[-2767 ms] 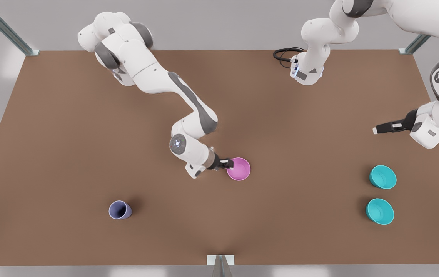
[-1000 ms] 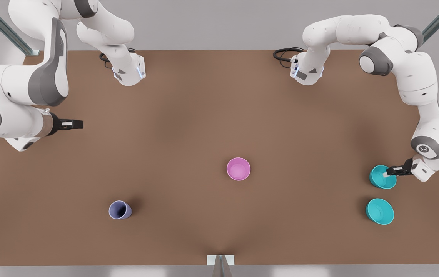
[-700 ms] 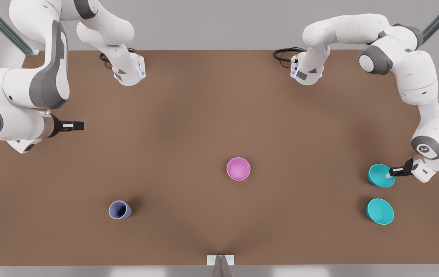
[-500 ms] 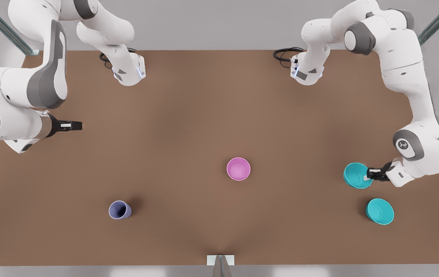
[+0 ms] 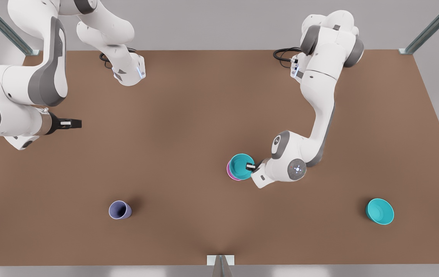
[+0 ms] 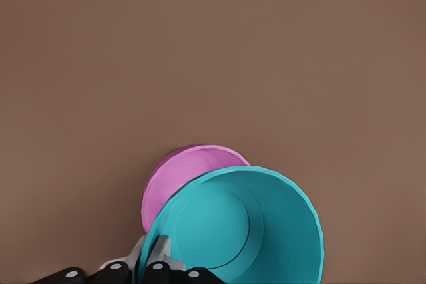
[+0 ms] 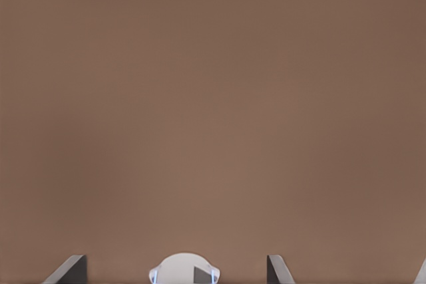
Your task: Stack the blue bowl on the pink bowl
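The blue bowl (image 5: 239, 165) hangs upright over the pink bowl (image 5: 229, 174) near the table's middle, offset a little toward the front view's right. I cannot tell whether the two touch. My left gripper (image 5: 250, 167) is shut on the blue bowl's rim, on the side toward the front view's right. In the left wrist view the gripper (image 6: 154, 257) pinches the teal bowl's (image 6: 246, 224) wall, and the pink bowl (image 6: 183, 177) peeks out from behind. My right gripper (image 5: 74, 123) waits open above the table's edge on the front view's left.
A second teal bowl (image 5: 379, 211) sits near the front corner on the front view's right. A lavender-blue cup (image 5: 119, 210) stands toward the front on the front view's left. The brown table (image 5: 188, 115) is bare elsewhere. Both arm bases stand at the back edge.
The left gripper closed on one teal bowl, lifted it and carried it from the front view's right across to the pink bowl. The right arm left the pink bowl earlier and now holds still.
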### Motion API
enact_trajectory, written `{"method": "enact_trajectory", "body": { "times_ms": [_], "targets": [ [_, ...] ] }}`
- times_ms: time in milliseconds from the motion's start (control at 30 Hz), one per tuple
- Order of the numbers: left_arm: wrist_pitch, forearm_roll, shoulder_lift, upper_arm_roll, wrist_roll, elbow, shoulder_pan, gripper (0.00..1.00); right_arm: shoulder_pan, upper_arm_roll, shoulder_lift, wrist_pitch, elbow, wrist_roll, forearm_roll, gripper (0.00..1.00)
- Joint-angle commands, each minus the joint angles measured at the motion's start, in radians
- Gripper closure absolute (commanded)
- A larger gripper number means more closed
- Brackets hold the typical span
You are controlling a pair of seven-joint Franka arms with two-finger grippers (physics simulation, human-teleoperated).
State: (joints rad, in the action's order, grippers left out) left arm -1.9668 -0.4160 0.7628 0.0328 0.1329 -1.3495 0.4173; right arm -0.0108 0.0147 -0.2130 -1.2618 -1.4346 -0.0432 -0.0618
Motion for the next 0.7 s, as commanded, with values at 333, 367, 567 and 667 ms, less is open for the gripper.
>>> {"method": "enact_trajectory", "body": {
  "times_ms": [333,367,567,667],
  "targets": [
    [-0.101,-0.006,0.044,0.007,0.722,0.021,0.028,0.79,0.0,0.007,-0.009,-0.01,0.002,-0.007,0.0,0.0],
    [-0.096,-0.001,0.038,0.007,0.72,0.021,0.028,0.79,-0.001,0.007,-0.009,-0.01,0.002,-0.007,0.002,0.0],
    [-0.056,0.003,-0.014,0.004,0.695,-0.022,0.029,0.79,-0.001,0.007,-0.013,-0.011,0.003,-0.007,0.004,0.0],
    [-0.084,0.02,-0.02,0.004,0.683,-0.053,0.031,0.79,-0.003,0.008,-0.019,-0.011,0.005,-0.007,0.004,0.0]
  ]
}}
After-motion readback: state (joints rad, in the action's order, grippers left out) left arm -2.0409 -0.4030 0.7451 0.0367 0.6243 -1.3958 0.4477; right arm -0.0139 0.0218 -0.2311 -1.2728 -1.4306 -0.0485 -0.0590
